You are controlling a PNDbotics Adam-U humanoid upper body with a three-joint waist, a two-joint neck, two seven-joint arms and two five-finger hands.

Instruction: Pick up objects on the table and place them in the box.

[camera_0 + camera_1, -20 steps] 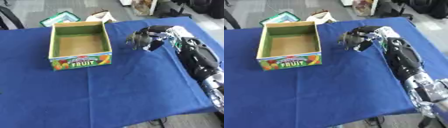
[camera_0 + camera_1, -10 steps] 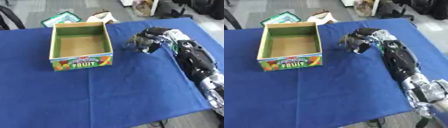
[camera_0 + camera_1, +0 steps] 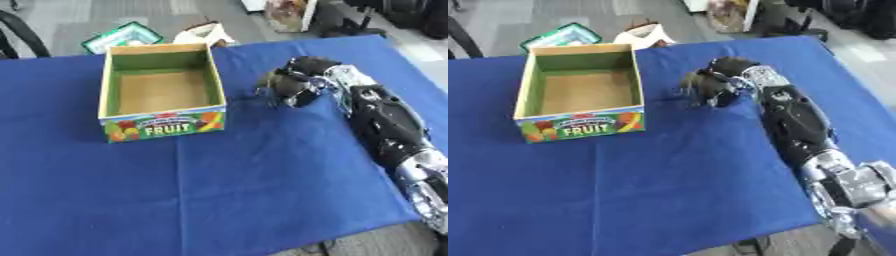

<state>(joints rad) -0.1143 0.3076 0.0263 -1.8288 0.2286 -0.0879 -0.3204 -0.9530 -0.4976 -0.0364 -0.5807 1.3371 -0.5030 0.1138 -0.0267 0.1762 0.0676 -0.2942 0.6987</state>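
Illumination was even and moderately bright, apparently diffuse and from overhead. The blue tablecloth (image 3: 219,190) showed no glare and only faint creases. A soft, short shadow lay on the cloth beneath the right hand (image 3: 293,87), and the inner walls of the box (image 3: 162,125) were gently shaded on the near side. Both views were soft overall; fine detail of the hand's fingers was smeared. The floor and the items beyond the table's far edge were blurred and somewhat paler. No marked edge distortion appeared.

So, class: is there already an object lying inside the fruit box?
No: the fruit box shows only its bare cardboard floor, and the right robot hand is beside it, over the blue table.
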